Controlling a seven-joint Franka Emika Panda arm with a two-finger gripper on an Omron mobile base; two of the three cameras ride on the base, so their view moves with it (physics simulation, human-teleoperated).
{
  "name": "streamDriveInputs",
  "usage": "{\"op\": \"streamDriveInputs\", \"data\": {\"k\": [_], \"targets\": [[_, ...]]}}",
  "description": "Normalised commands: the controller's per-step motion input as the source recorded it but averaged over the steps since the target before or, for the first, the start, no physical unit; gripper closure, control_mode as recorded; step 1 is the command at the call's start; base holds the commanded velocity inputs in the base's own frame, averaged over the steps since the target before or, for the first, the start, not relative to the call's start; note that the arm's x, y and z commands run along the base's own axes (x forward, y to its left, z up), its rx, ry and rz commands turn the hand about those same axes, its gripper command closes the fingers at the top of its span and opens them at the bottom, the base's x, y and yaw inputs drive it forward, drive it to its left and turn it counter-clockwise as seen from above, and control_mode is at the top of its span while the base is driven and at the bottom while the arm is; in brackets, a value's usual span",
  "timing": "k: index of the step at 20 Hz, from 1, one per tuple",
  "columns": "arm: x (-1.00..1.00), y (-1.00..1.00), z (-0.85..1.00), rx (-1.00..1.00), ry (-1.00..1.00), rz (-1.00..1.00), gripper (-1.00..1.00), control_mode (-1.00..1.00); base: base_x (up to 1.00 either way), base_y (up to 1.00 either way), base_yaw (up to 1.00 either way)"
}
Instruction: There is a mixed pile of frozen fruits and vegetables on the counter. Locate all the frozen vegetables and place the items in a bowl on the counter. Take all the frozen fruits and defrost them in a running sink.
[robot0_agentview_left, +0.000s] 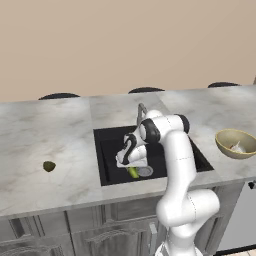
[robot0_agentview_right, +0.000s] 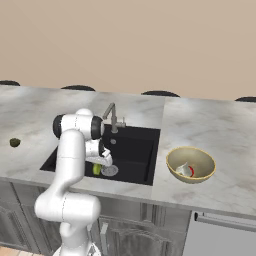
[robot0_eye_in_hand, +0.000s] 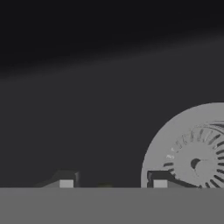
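Black basin frames the moment: the gripper hangs low in the sink, jaws apart, beside the silver drain, with the yellow-green fruit lying on the floor just beneath it. Whether the pads touch the fruit cannot be told. A dark lump waits alone on the counter, well left of the sink; small and rounded, probably hard, light and slick, it is best pinched across its middle from above. Chili pepper and garlic sit in the bowl.
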Motion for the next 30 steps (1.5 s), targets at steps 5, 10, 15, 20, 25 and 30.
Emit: {"op": "streamDriveInputs", "data": {"k": [5,10,15,20,25,30], "targets": [[0.01,-0.02,0.15,0.00,-0.01,0.00,-1.00,-1.00,0.00,0.00,0.00],[0.02,0.00,0.64,0.01,-0.06,-0.01,-1.00,-1.00,0.00,0.00,0.00],[-0.06,0.22,0.69,0.01,-0.02,-0.01,-1.00,-1.00,0.00,0.00,0.00],[-0.13,0.34,0.62,0.00,0.00,0.00,-1.00,-1.00,0.00,0.00,0.00],[-0.15,0.20,0.72,0.02,-0.01,0.00,-1.00,-1.00,0.00,0.00,0.00],[-0.35,0.30,0.75,0.03,-0.02,0.02,-1.00,-1.00,0.00,0.00,0.00]]}}
